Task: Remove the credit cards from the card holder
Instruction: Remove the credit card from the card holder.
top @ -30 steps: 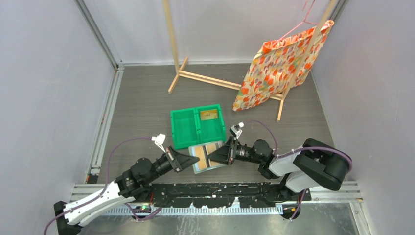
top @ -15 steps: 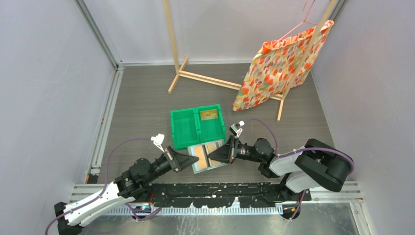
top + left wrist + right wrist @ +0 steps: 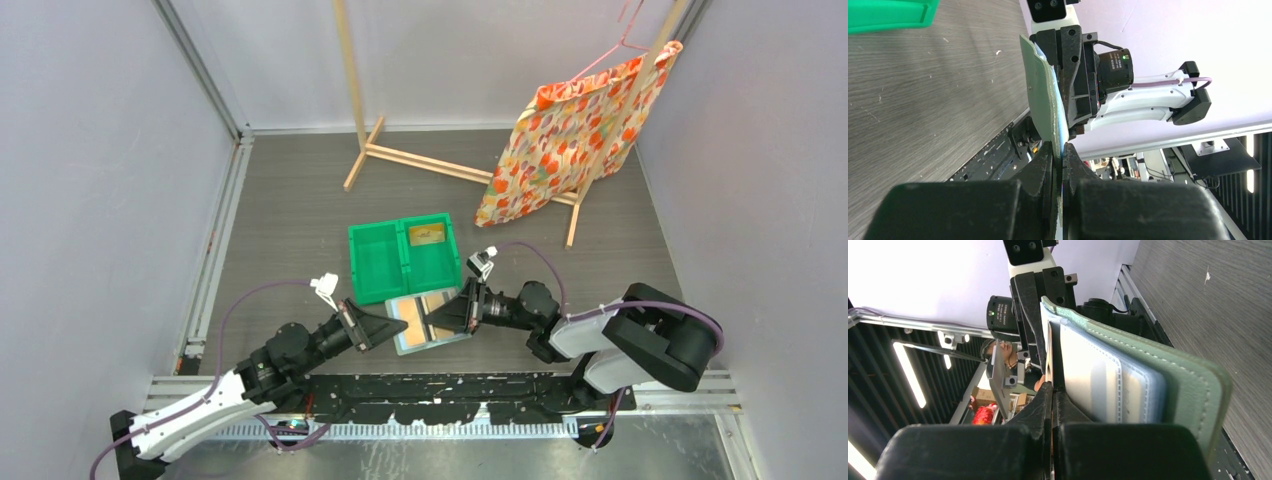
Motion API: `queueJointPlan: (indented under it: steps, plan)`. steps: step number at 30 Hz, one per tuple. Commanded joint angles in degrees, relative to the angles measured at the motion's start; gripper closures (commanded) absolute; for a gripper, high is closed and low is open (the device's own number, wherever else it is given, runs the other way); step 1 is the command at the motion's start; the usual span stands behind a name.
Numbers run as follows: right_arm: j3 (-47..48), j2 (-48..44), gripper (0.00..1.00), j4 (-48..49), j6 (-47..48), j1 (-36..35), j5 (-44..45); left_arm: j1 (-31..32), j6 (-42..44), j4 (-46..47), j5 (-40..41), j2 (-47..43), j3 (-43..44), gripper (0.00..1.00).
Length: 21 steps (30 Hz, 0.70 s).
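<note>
While one card (image 3: 427, 234) lies in the right half of the green bin (image 3: 375, 262), the left gripper (image 3: 400, 323) pinches the open card holder (image 3: 418, 338) just near it, and the right gripper (image 3: 430, 322) seems to pinch a tan card (image 3: 438, 303) not yet out.

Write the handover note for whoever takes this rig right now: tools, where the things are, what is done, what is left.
Left tool: shut on the edge of the card holder, holding it open between the two arms.
Right tool: shut on a tan card that sits in the holder.
A second card lies in the right compartment of the green bin, just beyond the holder.
Done: one card out.
Left: pull the pinched card free, probably to the bin, then any others. How many remain in the slots cannot be told.
</note>
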State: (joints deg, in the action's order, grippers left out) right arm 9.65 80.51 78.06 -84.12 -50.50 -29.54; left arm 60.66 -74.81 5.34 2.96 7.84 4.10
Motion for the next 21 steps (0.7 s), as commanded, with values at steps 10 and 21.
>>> queueJointPlan:
  steps: [10,21]
  plan:
    - [-6.71,-10.54,0.99,-6.20,4.53,2.16,2.33,-0.04,-0.59,-5.61,2.21,-5.50,0.25,0.99]
    - [3.24,-50.68,0.99,-73.66,28.14,8.16,0.02,-0.15,0.23,-22.64,4.57,-6.77,5.98,0.99]
